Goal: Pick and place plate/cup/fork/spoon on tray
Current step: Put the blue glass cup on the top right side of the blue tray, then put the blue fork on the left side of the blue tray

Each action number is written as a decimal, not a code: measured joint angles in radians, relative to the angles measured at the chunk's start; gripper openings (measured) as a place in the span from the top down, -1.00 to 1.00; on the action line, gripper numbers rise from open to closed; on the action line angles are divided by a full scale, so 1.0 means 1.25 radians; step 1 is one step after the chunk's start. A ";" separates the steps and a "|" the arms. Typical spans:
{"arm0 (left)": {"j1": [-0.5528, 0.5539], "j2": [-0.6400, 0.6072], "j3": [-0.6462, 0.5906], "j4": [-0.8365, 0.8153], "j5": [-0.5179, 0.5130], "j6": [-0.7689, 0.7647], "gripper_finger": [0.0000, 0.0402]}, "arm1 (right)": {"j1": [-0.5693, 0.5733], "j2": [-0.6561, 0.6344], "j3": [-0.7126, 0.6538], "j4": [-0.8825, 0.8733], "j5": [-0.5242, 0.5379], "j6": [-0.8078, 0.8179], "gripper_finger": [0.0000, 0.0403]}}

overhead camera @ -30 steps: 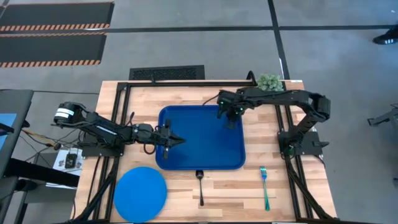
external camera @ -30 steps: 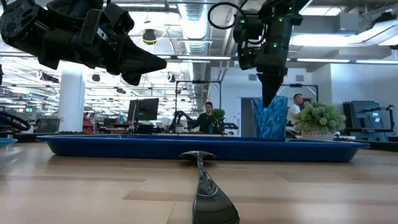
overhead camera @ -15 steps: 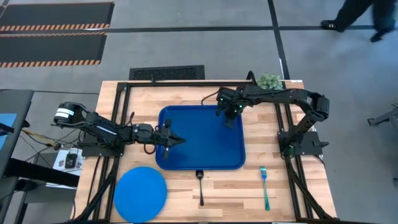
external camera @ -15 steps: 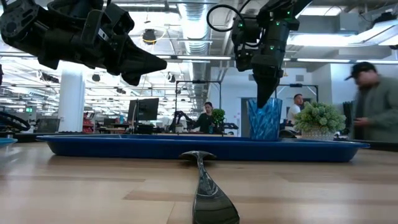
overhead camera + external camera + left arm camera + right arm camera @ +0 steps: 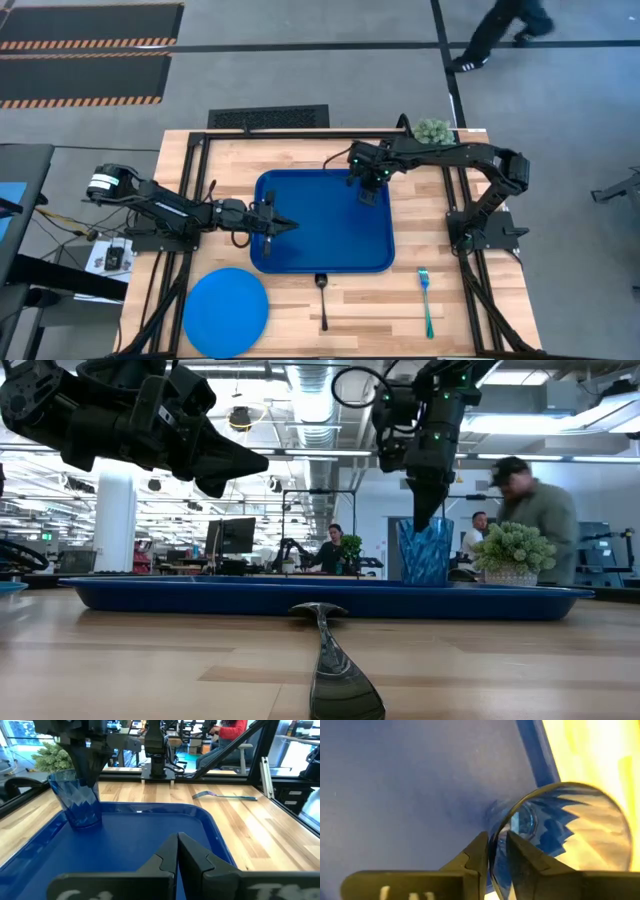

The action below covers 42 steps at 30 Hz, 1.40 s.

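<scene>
Cup (image 5: 426,550) stands upright on the tray (image 5: 300,215), in its far right corner, with the right pincer (image 5: 368,187) parted around its rim: one finger inside the wall and one outside, as the right wrist view shows (image 5: 492,852). From table height the dark arm comes straight down onto the cup, whose base sits on the tray floor. The left pincer (image 5: 285,224) hovers over the tray's left side, its fingers pressed together and holding nothing. On the bare table in front of the tray lie the plate (image 5: 225,310) at the near left, the spoon (image 5: 323,298) just off the tray's front rim with its bowl nearest the rim, and the fork (image 5: 426,300) well off to the right. A small green plant (image 5: 433,131) sits at the table's far right edge, and a person (image 5: 535,520) stands in the room behind it.
</scene>
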<state>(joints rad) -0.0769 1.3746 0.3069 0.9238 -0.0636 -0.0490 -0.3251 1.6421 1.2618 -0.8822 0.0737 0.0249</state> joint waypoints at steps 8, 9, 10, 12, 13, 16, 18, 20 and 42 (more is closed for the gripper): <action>0.000 0.000 0.000 0.001 -0.007 0.000 1.00 | 0.028 -0.040 0.081 -0.030 0.009 -0.006 0.31; 0.000 0.000 0.000 0.001 -0.007 0.000 1.00 | 0.035 -0.052 0.089 -0.036 0.009 -0.006 0.31; 0.000 0.000 0.000 0.001 -0.007 0.000 1.00 | 0.041 -0.064 0.095 -0.043 0.009 -0.006 0.31; 0.000 0.000 0.000 0.001 -0.007 0.000 1.00 | 0.054 -0.095 0.099 -0.050 0.014 -0.005 0.35; 0.000 0.000 0.000 0.001 -0.007 0.000 1.00 | 0.060 -0.111 0.099 -0.051 0.016 -0.001 0.38; 0.000 0.000 0.000 0.001 -0.007 0.000 1.00 | 0.080 -0.158 0.100 -0.078 0.025 0.018 0.52; 0.000 0.000 0.000 0.001 -0.007 0.000 1.00 | 0.098 -0.185 0.100 -0.110 0.026 0.042 0.63; 0.000 0.000 0.000 0.001 -0.007 0.000 1.00 | 0.124 -0.212 0.093 -0.129 0.038 0.074 0.75; -0.001 0.000 0.000 -0.002 -0.003 -0.013 1.00 | 0.835 -0.328 -0.337 0.087 0.194 1.046 0.82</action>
<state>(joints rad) -0.0780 1.3746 0.3069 0.9209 -0.0669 -0.0653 0.7182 1.2320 0.8402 -0.7735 0.3167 1.3320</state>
